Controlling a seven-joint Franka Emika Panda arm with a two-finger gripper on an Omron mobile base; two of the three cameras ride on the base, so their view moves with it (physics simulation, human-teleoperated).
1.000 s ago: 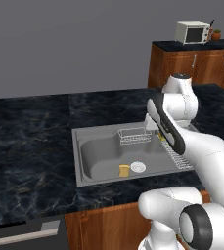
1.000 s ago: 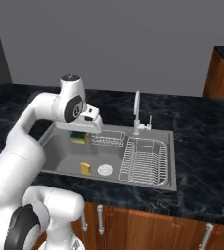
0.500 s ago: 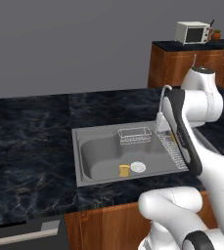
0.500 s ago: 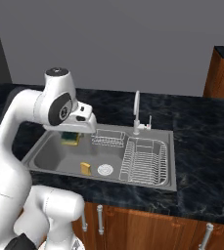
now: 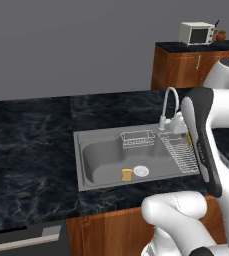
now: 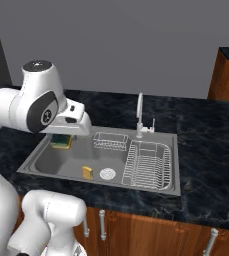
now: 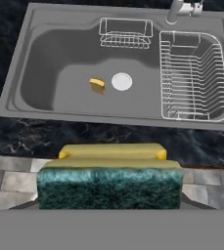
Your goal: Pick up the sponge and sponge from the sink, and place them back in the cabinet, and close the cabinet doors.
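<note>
Gripper: the two-finger gripper (image 6: 62, 141) is clamped on a flat rectangular sponge with a dark green scouring face over a yellow body (image 7: 108, 180); in the hand view this held sponge spans the bottom of the picture and hides the finger tips.
Held sponge, place: lifted clear of the grey steel rectangular sink (image 7: 45, 110); in the right base view it shows as a green and yellow block (image 6: 61, 142) under the white hand, above the sink's far left corner.
Second sponge: a small yellow sponge (image 7: 97, 85) sits on the floor of the sink, just beside the round white drain (image 7: 122, 81), on the drain's left in the hand view; it appears to stand on edge, though it is too small to be sure. It also shows in the left base view (image 5: 127, 174) and the right base view (image 6: 88, 172).
Sink fittings: a small wire basket (image 7: 125, 33) sits at the back of the sink; a ridged wire draining rack (image 7: 194, 75) fills its right side; a silver curved tap (image 6: 140, 115) rises from the back rim.
Surroundings: the sink is set in a dark marbled counter (image 5: 31, 150).
</note>
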